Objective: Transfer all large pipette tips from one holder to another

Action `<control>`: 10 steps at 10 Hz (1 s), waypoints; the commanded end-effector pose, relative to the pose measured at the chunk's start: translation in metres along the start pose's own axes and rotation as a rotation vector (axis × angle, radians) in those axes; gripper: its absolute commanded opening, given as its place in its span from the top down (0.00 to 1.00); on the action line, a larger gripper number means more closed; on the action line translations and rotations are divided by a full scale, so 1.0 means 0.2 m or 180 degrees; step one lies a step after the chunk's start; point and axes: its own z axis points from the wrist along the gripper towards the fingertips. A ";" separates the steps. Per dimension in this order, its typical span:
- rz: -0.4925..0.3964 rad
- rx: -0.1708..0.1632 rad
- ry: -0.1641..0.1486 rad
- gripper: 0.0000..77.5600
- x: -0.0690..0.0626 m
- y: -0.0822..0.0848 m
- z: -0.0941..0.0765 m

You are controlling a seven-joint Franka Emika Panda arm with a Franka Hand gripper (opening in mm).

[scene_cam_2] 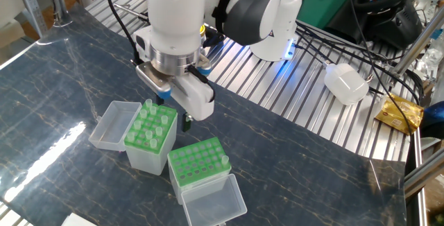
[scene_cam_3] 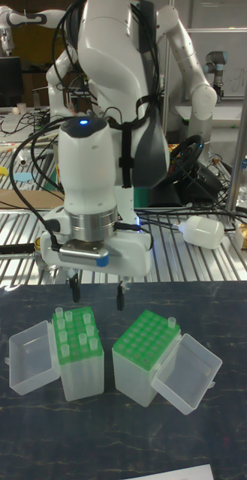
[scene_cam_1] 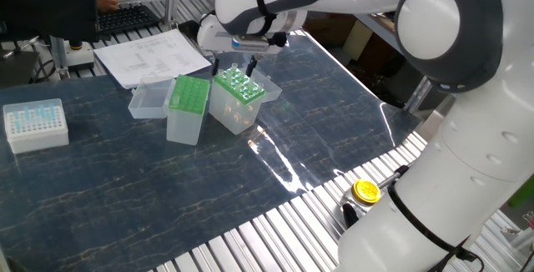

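we see the pincer (scene_cam_3: 96, 291) hanging above the counter (scene_cam_1: 125, 197) with its two dark fingers (scene_cam_3: 120, 295) spread wide and nothing between them, poised over the box (scene_cam_3: 78, 349) that carries the large tips (scene_cam_3: 72, 328). this box is translucent, milky plastic with a bright green top, and the tips stand upright in it as pale tapering cones with round open collars; from the tall view we count roughly ten, though those at the back overlap and we cannot be sure. its clear lid (scene_cam_3: 31, 364) hangs open to one side

just beside it stands the second box (scene_cam_3: 146, 356), also milky plastic, with a flat green grid of round holes on top. a single tip (scene_cam_3: 168, 323) shows at its far corner; the other holes look bare. its own clear lid (scene_cam_3: 188, 373) is folded down at the front

in one fixed view a white box (scene_cam_1: 35, 124) with small pale-blue tips sits well apart near the counter's edge, and printed paper sheets (scene_cam_1: 146, 57) lie behind the boxes. the counter surface is dark blue, veined like marble and glossy, bordered by ribbed metal rails (scene_cam_2: 277, 94)

the lower parts of the tips are hidden inside the box walls, and in one fixed view the pincer fingers are small and dark against the background, hard to separate
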 end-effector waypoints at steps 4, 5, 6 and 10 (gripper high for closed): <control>0.0465 -0.0030 -0.0037 0.00 0.00 -0.04 0.02; 0.0487 -0.0028 -0.0039 0.00 0.00 -0.04 0.02; 0.0507 -0.0027 -0.0037 0.00 0.00 -0.04 0.02; 0.0523 -0.0020 -0.0021 0.00 0.01 -0.04 0.02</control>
